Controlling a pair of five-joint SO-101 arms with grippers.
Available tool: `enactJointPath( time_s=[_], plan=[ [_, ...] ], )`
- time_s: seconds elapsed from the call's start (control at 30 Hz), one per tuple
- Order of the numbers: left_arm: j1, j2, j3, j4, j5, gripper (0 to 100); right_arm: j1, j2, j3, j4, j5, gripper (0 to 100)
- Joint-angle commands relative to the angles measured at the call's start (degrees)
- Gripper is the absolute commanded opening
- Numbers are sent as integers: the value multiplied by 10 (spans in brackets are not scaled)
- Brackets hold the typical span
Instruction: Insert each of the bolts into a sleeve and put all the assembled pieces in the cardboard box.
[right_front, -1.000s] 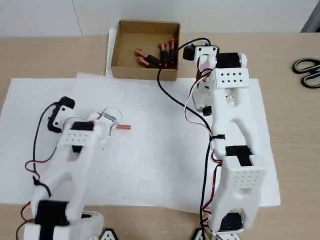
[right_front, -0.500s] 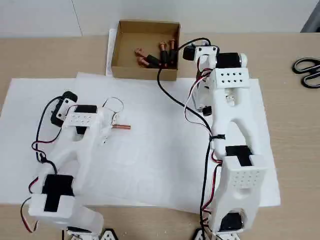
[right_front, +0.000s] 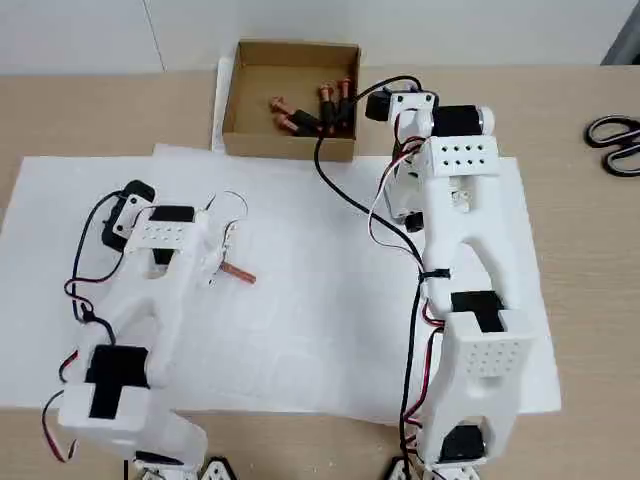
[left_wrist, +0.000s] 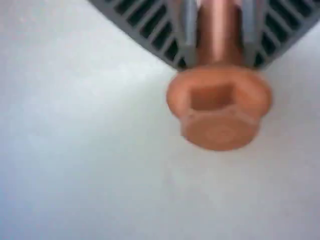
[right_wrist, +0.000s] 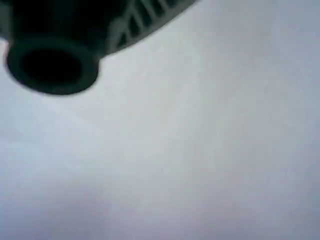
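A copper bolt (left_wrist: 219, 107) is pinched between the fingers of the left gripper (right_front: 226, 262) over the white paper (right_front: 320, 330), while a black sleeve (right_wrist: 50, 65) is clasped by the right gripper (right_front: 408, 212). Assembled pieces (right_front: 315, 115) are seen lying in the cardboard box (right_front: 290, 146) beyond the paper.

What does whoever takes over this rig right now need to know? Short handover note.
Left gripper: shut on a copper bolt, head pointing out, above the white sheet.
Right gripper: shut on a black sleeve, above the same sheet, near the box's right corner.
Cardboard box: at the far edge of the table, with several assembled pieces inside.
Done: those pieces are boxed.
Left: push this bolt into this sleeve, then drop the pair in the box.
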Motion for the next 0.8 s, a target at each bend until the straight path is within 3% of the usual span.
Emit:
enactJointPath(
  time_s=[0.0, 0.23, 0.4, 0.67, 0.77],
  plan=[
    [11, -4, -59, 36, -7, 6, 4, -41, -14, 11, -5, 4],
    [62, -1, -238, 258, -216, 6, 4, -41, -14, 11, -5, 4],
    [59, 1, -308, 383, -376, 6, 3, -41, -14, 11, -4, 4],
    [8, 26, -310, 389, -691, 6, 3, -41, -14, 12, -4, 4],
    [-18, 47, -310, 377, -737, 6, 3, -41, -14, 12, -4, 4]
  ],
)
